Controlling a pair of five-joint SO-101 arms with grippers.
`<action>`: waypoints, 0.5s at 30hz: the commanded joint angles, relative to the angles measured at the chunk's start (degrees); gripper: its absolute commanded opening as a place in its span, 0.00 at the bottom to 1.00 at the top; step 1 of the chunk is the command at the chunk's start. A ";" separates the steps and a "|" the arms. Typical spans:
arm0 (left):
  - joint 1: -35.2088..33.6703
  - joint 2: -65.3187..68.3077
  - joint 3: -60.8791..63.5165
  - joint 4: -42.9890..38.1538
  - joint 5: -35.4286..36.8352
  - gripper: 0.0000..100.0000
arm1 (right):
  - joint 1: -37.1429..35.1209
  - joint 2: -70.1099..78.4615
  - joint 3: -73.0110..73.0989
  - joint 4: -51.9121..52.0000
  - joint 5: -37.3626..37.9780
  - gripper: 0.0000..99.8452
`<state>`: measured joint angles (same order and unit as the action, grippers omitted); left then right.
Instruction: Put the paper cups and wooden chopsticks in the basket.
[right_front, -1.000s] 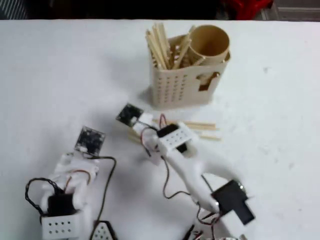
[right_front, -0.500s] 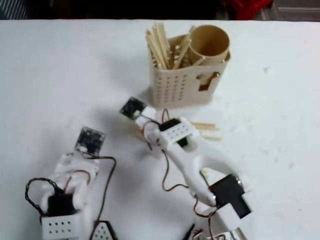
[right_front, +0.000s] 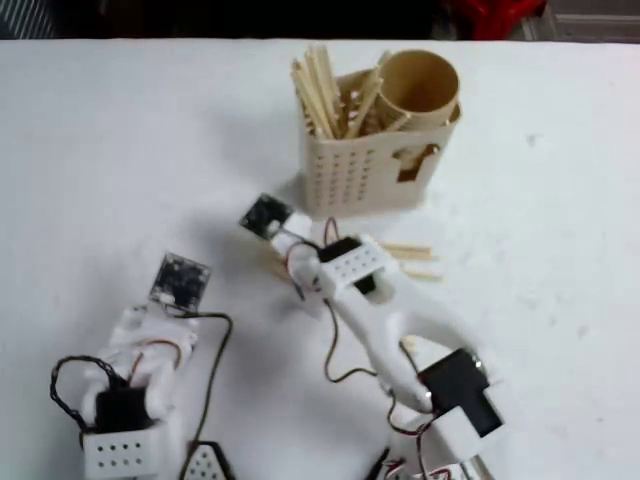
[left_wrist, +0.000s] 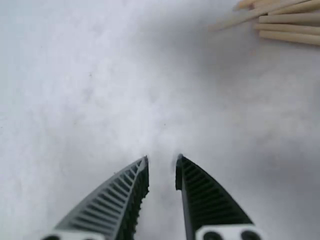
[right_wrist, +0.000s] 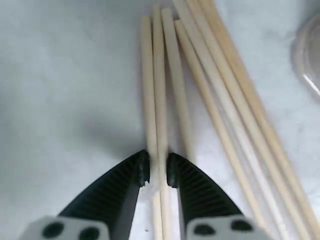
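Lying flat on tabletop (right_front: 120, 130) just before basket (right_front: 370, 180): loose chopsticks (right_wrist: 158, 75), at least 6, partly hidden from above by R arm (right_front: 375, 320) stretched over them. In basket: 1 paper cup (right_front: 420, 85), standing chopstick bundle (right_front: 322, 90). R end effector (right_wrist: 157, 167) pinching 2 sticks. L end effector (left_wrist: 161, 160) low, slightly parted, nothing held.

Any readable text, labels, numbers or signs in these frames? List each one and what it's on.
None can be read in any view.
cream perforated plastic basket: no print; the brown patch on its front wall is a shape, not lettering.
tan paper cup: plain.
wooden chopsticks: plain.
black square boards on the arms: any markings are too small to read.
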<state>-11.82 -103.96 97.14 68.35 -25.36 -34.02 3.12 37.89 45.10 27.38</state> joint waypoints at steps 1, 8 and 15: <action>0.57 -0.48 -0.18 0.44 0.00 0.11 | -0.31 0.75 0.35 -0.04 0.09 0.02; 0.57 -0.48 -0.18 0.44 0.00 0.11 | -0.31 0.75 0.35 -0.04 0.26 0.02; 0.57 -0.48 -0.18 0.44 0.00 0.11 | -0.31 0.75 0.35 0.04 0.35 0.02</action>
<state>-11.82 -103.96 97.14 68.35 -25.36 -34.02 3.12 37.89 45.10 27.38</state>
